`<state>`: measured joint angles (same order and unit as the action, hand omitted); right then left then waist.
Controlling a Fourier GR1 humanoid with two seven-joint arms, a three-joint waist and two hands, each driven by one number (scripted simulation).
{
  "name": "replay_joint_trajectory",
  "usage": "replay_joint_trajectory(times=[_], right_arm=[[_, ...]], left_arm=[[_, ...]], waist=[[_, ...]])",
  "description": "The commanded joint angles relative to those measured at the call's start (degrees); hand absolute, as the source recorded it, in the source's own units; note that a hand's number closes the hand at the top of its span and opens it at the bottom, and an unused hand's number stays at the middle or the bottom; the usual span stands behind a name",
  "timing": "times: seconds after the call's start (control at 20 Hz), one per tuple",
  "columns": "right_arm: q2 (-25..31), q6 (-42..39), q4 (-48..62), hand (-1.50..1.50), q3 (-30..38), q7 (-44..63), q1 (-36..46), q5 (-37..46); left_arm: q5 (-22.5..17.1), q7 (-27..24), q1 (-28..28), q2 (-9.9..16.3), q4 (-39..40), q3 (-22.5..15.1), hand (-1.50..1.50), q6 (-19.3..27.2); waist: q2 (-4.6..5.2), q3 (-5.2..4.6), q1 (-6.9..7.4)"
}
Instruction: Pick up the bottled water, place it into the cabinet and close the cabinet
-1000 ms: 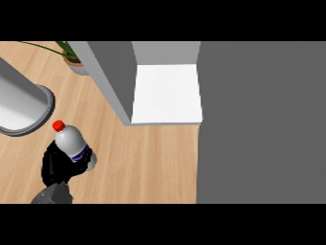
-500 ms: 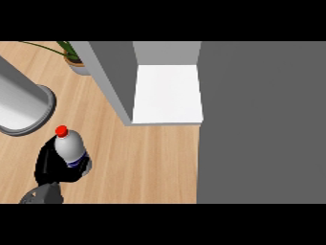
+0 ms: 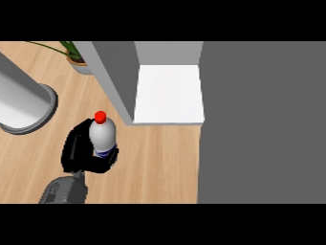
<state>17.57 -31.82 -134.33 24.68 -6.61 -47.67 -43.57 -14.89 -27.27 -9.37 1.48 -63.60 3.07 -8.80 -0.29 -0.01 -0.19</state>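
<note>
The left robot hand (image 3: 81, 153) is curled around the lower body of the bottled water (image 3: 103, 135), holding it upright above the counter (image 3: 158, 162), near the open cabinet (image 3: 169, 93). The bottle looks stiff, smooth, perhaps slippery, so gripping low on the body seems sensible.

A kitchen is being shown: a wooden counter (image 3: 158, 158), an open grey cabinet (image 3: 169, 91) just beyond the hand (image 3: 81, 153), a potted plant (image 3: 73, 57) farther off.

One bottled water (image 3: 103, 134), one hand (image 3: 81, 153) (likely left), one cabinet (image 3: 169, 93), one plant (image 3: 72, 50), one cylinder (image 3: 10, 98).
</note>
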Motion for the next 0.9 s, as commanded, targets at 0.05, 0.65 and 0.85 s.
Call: replay_joint_trajectory(times=[0.05, 0.65, 0.85], right_arm=[[0.4, 3.2, -10.2, -1.50, 0.8, 3.9, -1.7, -6.2], [-1.9, 2.1, -9.7, -1.50, -0.3, 4.4, -0.1, -2.3], [0.0, 1.4, -7.7, -1.50, 0.6, 4.8, 0.6, -4.6]], left_arm=[[-2.3, 3.7, -2.9, -1.4, -5.4, -9.3, 1.50, 11.0], [-3.8, 11.4, -14.1, -1.5, -6.8, -21.2, 1.50, 33.0], [-2.3, 12.2, -21.6, -1.5, 0.6, -21.9, 1.50, 40.1]], waist=[[0.07, -0.07, -0.86], [0.16, -0.03, -1.28], [0.30, -0.04, -1.84]])
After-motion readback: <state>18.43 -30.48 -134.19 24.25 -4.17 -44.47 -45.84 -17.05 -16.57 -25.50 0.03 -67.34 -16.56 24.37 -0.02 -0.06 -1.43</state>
